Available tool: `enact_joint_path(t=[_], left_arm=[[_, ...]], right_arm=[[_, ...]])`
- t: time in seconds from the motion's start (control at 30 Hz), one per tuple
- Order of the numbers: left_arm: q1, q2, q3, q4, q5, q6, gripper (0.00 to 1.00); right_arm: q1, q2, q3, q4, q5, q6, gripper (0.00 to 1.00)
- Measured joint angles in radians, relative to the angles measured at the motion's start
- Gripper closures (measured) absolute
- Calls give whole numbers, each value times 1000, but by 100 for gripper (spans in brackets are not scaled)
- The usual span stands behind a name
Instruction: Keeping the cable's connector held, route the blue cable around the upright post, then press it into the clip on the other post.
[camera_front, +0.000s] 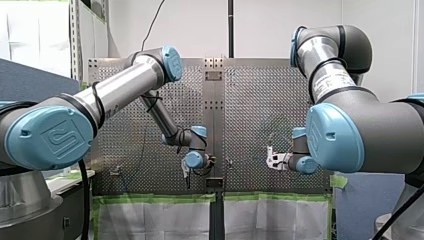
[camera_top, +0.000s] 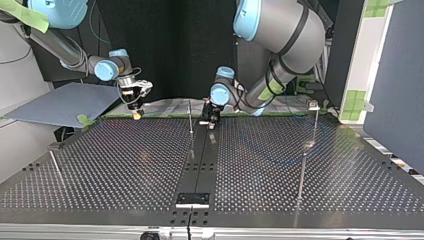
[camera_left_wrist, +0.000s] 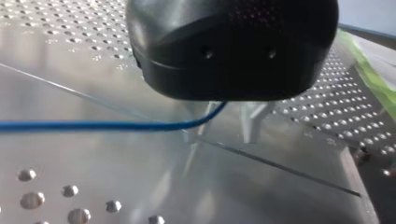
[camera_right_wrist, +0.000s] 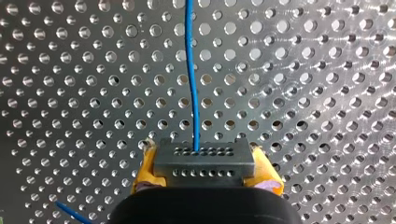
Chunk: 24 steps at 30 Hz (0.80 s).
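In the right wrist view my right gripper (camera_right_wrist: 205, 169) is shut with its yellow pads (camera_right_wrist: 142, 168) on a grey connector (camera_right_wrist: 204, 158). The thin blue cable (camera_right_wrist: 191, 70) leaves the connector and runs straight ahead over the perforated plate. In the left wrist view the blue cable (camera_left_wrist: 93, 125) comes in from the side and curves up between the metal fingers (camera_left_wrist: 252, 126) of my left gripper (camera_left_wrist: 224, 137), whose jaws stand apart. In the top view my left gripper (camera_top: 210, 120) hangs just beside a thin upright post (camera_top: 190, 117). My right gripper (camera_top: 136, 107) is further toward the top view's left.
A taller post with a clip on its top (camera_top: 314, 106) stands at the top view's right, and a short post (camera_top: 54, 165) leans at its left edge. A bracket (camera_top: 192, 199) sits on the centre strip of the perforated table (camera_top: 260, 170). A grey board (camera_top: 60, 102) lies behind my right gripper.
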<state>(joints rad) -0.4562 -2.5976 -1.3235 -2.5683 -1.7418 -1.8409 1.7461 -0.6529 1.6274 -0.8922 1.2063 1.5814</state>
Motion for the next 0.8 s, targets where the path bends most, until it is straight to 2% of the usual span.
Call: enact_joint_path(t=[0.23,0.3,0.33,0.37,0.67,0.8], left_arm=[[-5,0,0,-51,0,55,42],[-6,0,0,-70,0,73,11],[-7,0,0,-77,-1,81,11],[-8,0,0,-87,-2,91,0],[-23,1,0,-164,-44,167,0],[-31,2,0,-196,-49,188,0]], right_arm=[[-2,1,0,1,-10,0,100],[-2,1,0,3,-13,1,100],[-2,2,1,3,-14,0,100],[-2,2,1,3,-15,1,100],[-3,16,1,5,-20,0,100],[-3,21,1,7,-24,1,100]])
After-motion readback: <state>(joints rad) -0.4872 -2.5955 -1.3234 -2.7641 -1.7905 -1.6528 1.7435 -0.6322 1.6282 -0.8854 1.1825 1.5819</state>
